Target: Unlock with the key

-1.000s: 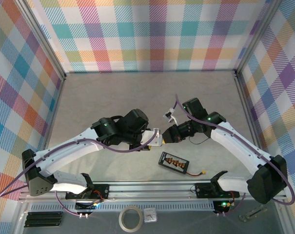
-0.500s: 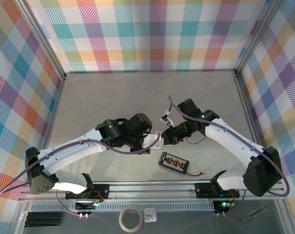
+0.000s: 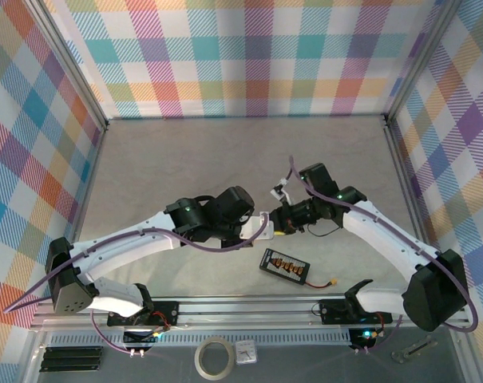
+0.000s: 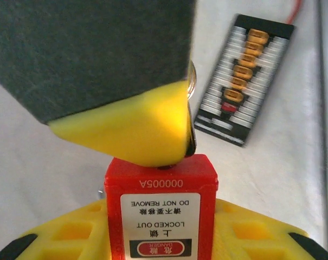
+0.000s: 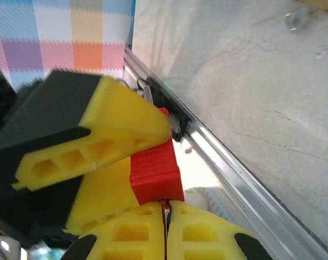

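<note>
Two robot arms meet over the middle of the desk [image 3: 145, 167]. The left fingers [image 4: 71, 233] clamp the body of a red padlock [image 4: 160, 216], holding it above the surface with its "LOCKED OUT – DO NOT REMOVE" label facing the left wrist camera. The right fingers [image 5: 201, 233] are pressed together on the key [image 5: 164, 210]. A thin dark edge of it shows between the pads, right at the end of the padlock, and a silver ring [image 4: 192, 86] hangs beside them.

Over the past second the left arm has crept slightly to the right, its elbow and shoulder both shifting that way. The right arm leaned in toward the left half a second ago and now stands back near where it was a second ago. The white connector on its cable has returned with it.

The spot where the two sets of fingers meet has hardly moved. A black board with yellow connectors [image 3: 286, 266] lies on the desk just in front of the padlock, unmoved, and a roll of tape [image 3: 213, 357] sits at the near edge.
</note>
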